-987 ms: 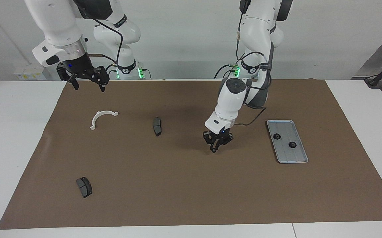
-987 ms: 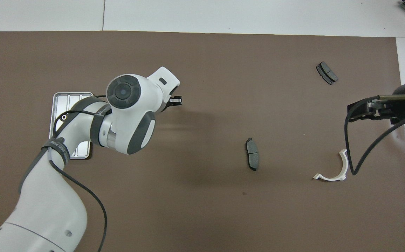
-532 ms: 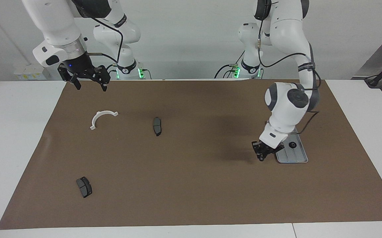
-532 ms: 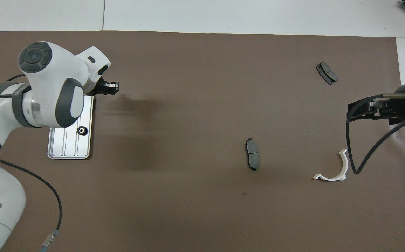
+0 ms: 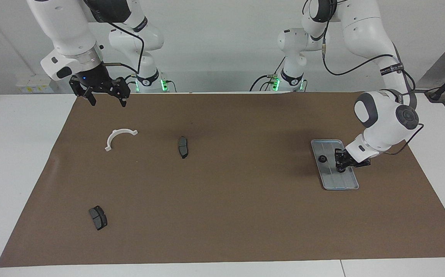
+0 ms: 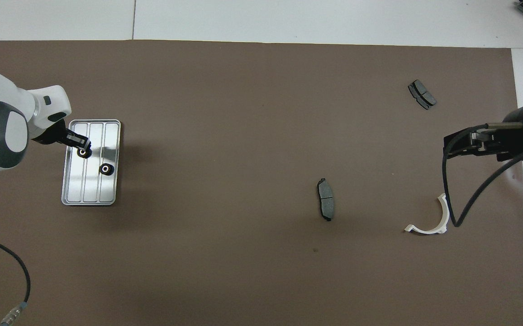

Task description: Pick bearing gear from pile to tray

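Note:
The silver tray (image 5: 342,183) (image 6: 89,191) lies on the brown mat toward the left arm's end. Two black bearing gears lie in it. One of them shows right at the tips of my left gripper (image 5: 340,167) (image 6: 82,147), which is shut low over the tray's middle. I cannot tell whether anything is pinched between its tips. My right gripper (image 5: 107,100) (image 6: 448,145) waits open, raised over the mat's edge near the right arm's base.
Of the pile, a white half-ring bracket (image 5: 119,136) (image 6: 438,222) lies below the right gripper. One brake pad (image 5: 183,146) (image 6: 325,199) lies mid-mat. Another brake pad (image 5: 97,217) (image 6: 421,94) lies farther from the robots.
The left arm swung from the middle of the mat over to the tray, its gripper shut throughout. The right arm barely moved.

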`<state>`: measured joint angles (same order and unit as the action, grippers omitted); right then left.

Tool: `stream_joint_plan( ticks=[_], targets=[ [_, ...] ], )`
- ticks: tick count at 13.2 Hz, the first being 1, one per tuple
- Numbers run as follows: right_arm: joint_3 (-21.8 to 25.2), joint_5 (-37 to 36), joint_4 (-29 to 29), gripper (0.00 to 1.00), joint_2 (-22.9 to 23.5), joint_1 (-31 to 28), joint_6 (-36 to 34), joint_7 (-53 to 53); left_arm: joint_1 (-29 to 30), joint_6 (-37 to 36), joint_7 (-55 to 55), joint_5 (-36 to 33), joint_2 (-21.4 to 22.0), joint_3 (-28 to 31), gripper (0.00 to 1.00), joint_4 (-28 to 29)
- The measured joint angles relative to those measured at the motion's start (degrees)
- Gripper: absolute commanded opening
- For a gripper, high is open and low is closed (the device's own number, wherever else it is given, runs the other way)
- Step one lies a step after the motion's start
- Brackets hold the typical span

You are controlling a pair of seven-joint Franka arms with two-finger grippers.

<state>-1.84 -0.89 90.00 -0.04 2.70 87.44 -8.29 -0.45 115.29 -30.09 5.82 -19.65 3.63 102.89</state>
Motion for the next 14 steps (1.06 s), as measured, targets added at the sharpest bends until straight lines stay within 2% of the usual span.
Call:
stream_joint_plan(
  ticks=[1, 4, 6, 8, 12, 14],
  targets=[
    [-0.01, 0.0, 0.0, 1.0, 0.0, 0.05, 0.0, 0.0, 0.3, -0.19, -2.84, 0.0, 1.17, 0.02, 0.18, 2.08],
    [0.05, 0.0, 0.0, 1.0, 0.0, -0.03, 0.0, 0.0, 1.05, -0.24, -8.97, 0.0, 3.98, 0.0, 0.34, 7.89],
    [0.06, 0.0, 0.0, 1.0, 0.0, -0.03, 0.0, 0.0, 1.37, -0.24, -11.3, 0.0, 4.94, 0.0, 0.6, 9.96],
    [0.06, 0.0, 0.0, 1.0, 0.0, -0.03, 0.0, 0.0, 1.44, -0.23, -12.01, 0.0, 5.48, -0.02, 1.0, 10.61],
    [0.06, 0.0, 0.0, 1.0, 0.0, -0.03, 0.0, 0.0, 1.44, 0.26, -12.04, 0.0, 7.08, -0.12, 1.0, 9.78],
    [0.06, 0.0, 0.0, 1.0, 0.0, -0.03, 0.0, 0.0, 1.55, 0.63, -8.08, 0.03, 9.01, -0.06, 1.0, 8.41]
  ],
)
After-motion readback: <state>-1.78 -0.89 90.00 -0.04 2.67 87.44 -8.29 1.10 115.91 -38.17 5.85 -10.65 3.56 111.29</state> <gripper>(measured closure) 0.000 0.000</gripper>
